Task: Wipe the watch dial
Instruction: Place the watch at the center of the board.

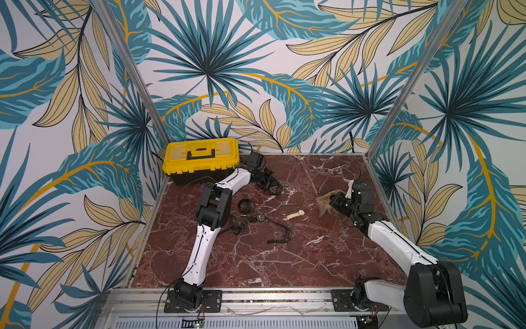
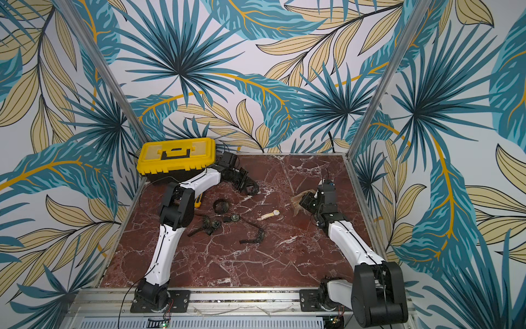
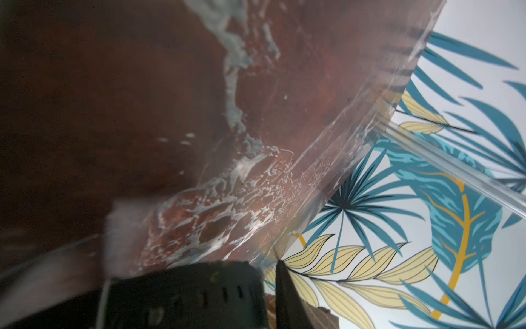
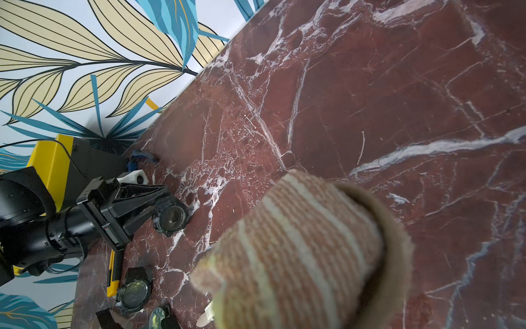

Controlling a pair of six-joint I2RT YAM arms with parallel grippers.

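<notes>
your right gripper (image 1: pixel 332 200) clenches the striped cloth (image 4: pixel 284 242); the black watch (image 4: pixel 170 218) lies leftward, dial towards it, touching the left gripper (image 4: pixel 158 202), whose grip you cannot tell.

My left wrist view gives only a blurred black watch strap (image 3: pixel 187 296), cropped by the frame; the cloth (image 4: pixel 299 250) is blurred and cropped too.

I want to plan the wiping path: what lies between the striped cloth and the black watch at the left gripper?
Nothing: only bare marble table separates the striped cloth from the black watch, as the right wrist view shows.
</notes>
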